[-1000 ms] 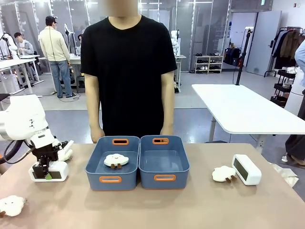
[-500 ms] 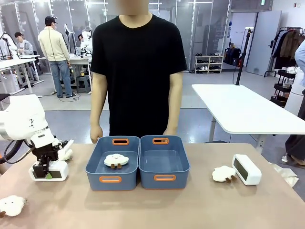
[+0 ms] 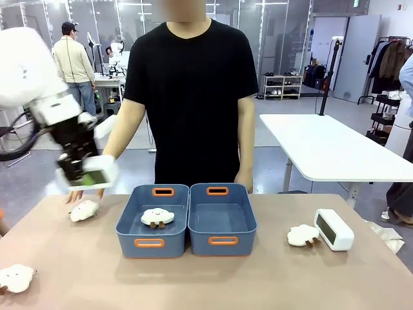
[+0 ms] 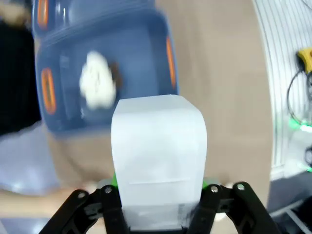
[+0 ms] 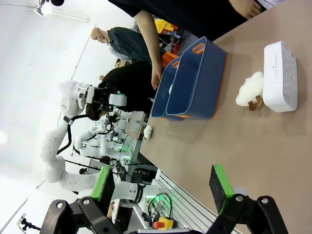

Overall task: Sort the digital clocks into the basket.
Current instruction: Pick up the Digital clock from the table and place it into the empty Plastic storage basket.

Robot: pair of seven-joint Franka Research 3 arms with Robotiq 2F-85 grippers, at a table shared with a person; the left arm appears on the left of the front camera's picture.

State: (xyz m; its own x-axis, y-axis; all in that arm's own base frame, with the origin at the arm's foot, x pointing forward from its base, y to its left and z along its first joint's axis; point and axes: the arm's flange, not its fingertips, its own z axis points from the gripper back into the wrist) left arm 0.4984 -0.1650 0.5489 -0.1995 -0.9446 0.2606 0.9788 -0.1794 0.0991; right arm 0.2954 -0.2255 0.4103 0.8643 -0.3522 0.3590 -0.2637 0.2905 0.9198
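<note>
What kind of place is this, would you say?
Probably a robotics lab or open workshop: the left gripper holds a digital clock above the table, with a white worktable and people working behind.

Two tubs: left tub point(image 3: 129, 240), right tub point(image 3: 246, 239). Two clocks: one clock point(image 3: 90, 175) high to the tubs' left, another clock point(image 3: 333, 229) to their right. Four sheep: one sheep point(image 3: 157, 217) inside the left tub, two left of the tubs, one right.

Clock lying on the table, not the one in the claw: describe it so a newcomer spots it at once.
On the brown table, start at the empty blue tub and go toward the robot's right. Just past a fluffy white plush lies the clock. Unlike the soft, woolly plush beside it, it is a smooth, rounded white box.
</note>
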